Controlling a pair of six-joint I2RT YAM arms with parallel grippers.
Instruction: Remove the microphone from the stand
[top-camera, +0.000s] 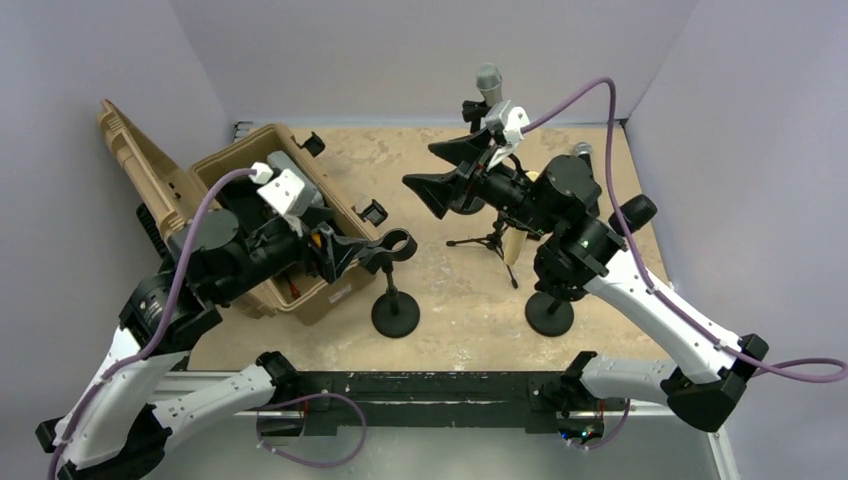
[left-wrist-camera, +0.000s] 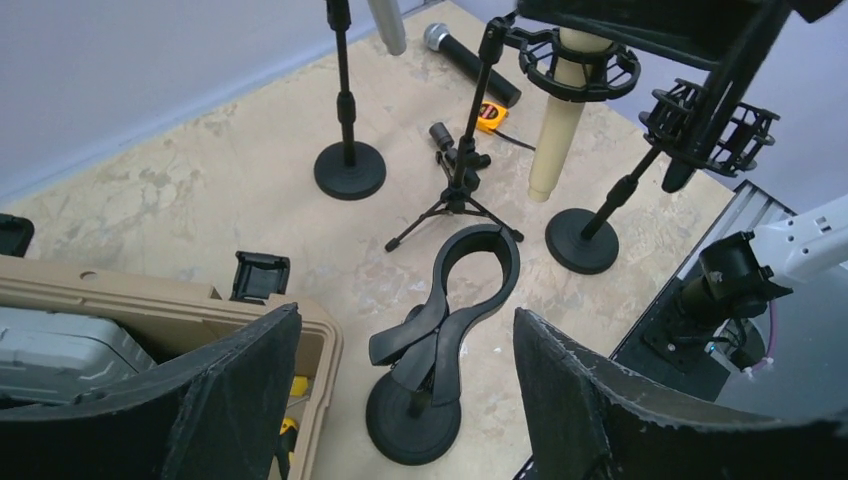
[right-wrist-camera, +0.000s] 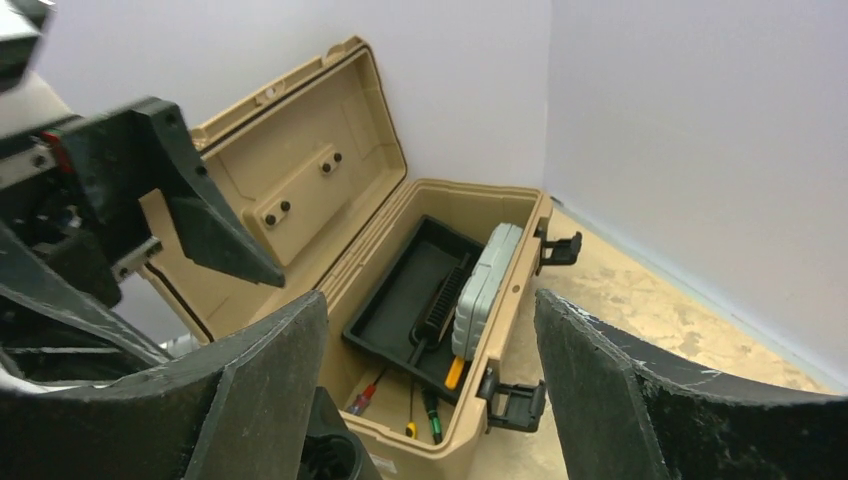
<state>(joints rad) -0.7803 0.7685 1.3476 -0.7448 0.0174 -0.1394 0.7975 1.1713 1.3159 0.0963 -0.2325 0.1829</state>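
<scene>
Left fingers (left-wrist-camera: 235, 400) and right fingers (right-wrist-camera: 265, 385) both gape wide, empty; right arm (top-camera: 640, 290) hides most of the microphone (top-camera: 488, 82)

1. My left end effector (left-wrist-camera: 405, 318): fingers (left-wrist-camera: 610, 400) matt black, grainy, rough-edged.
2. Surface (left-wrist-camera: 250, 190): matt, mottled beige, worn-looking.
3. Toolbox (right-wrist-camera: 300, 190): tan plastic, matt, smooth.
4. Stand clip (left-wrist-camera: 470, 290): black plastic, slight sheen.
5. Microphone (top-camera: 489, 80): silvery metal mesh head.
</scene>
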